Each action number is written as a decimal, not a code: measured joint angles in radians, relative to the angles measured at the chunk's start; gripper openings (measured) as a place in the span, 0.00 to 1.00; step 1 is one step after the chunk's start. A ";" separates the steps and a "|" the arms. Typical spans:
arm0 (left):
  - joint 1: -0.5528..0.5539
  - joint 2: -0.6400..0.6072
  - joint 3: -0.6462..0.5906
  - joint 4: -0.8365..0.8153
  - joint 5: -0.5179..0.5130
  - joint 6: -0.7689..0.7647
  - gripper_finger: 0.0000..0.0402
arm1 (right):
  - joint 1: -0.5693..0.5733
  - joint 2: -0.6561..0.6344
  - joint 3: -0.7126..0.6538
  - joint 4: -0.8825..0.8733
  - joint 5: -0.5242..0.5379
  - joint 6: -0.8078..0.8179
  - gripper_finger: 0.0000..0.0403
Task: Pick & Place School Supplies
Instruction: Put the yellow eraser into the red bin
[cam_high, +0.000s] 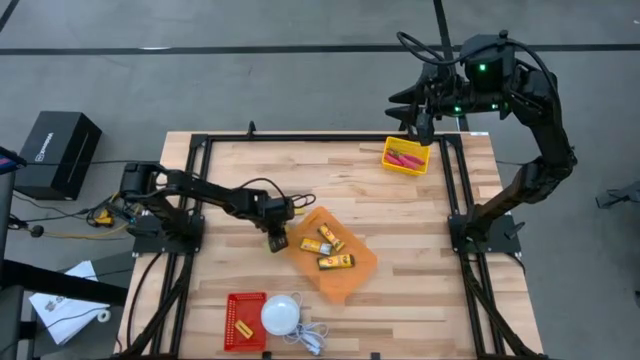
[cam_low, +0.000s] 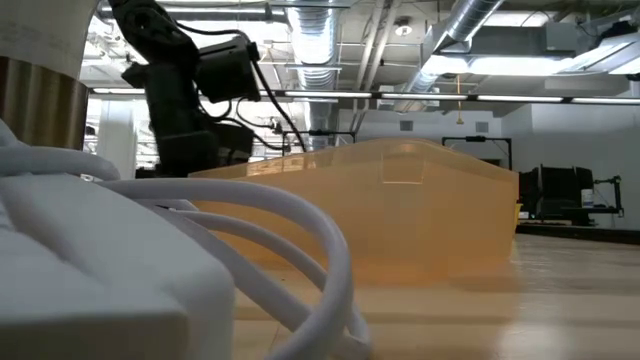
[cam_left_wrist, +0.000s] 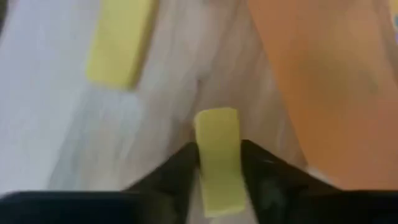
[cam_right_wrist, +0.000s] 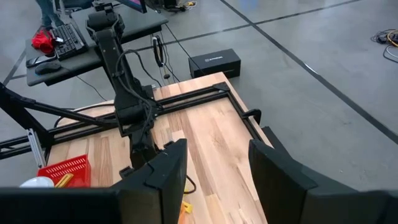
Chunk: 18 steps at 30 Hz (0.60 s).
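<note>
Nearest my low camera lies a thick white cord (cam_low: 250, 230), smooth and looped, against the blurred white dome (cam_high: 282, 314). From there I go by size. The table (cam_high: 420, 230) is pale planked wood with a dark metal frame. On it sits a translucent orange tray (cam_high: 352, 280), flat and set askew, holding three oblong orange-yellow packets (cam_high: 330, 248) with dark marks. Beside the dome is a red square bin (cam_high: 237, 312) with mesh walls, a small yellow block (cam_high: 241, 329) inside. At the far right corner a yellow bin (cam_high: 388, 158) holds the pink-handled scissors (cam_high: 407, 160).

My left gripper (cam_high: 278, 240) is low at the tray's left edge. Its wrist camera shows the dark fingers (cam_left_wrist: 168, 177) closing on a slim, matte yellow block (cam_left_wrist: 217, 158), about to grip it by both long sides just above the wood; another such block (cam_left_wrist: 119, 40) lies flat beyond.

My right gripper (cam_high: 424, 125) hangs high just beside the yellow bin, jaws partly open, empty.
</note>
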 joint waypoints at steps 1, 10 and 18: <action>0.000 0.004 0.000 0.016 -0.003 0.000 0.22 | 0.000 0.000 0.000 0.000 0.000 0.000 0.41; 0.027 -0.040 -0.017 0.066 -0.003 0.000 0.11 | 0.000 0.001 0.000 0.038 -0.008 -0.002 0.41; 0.060 -0.247 -0.019 -0.027 -0.058 -0.004 0.11 | 0.000 0.001 0.000 0.037 -0.024 -0.019 0.41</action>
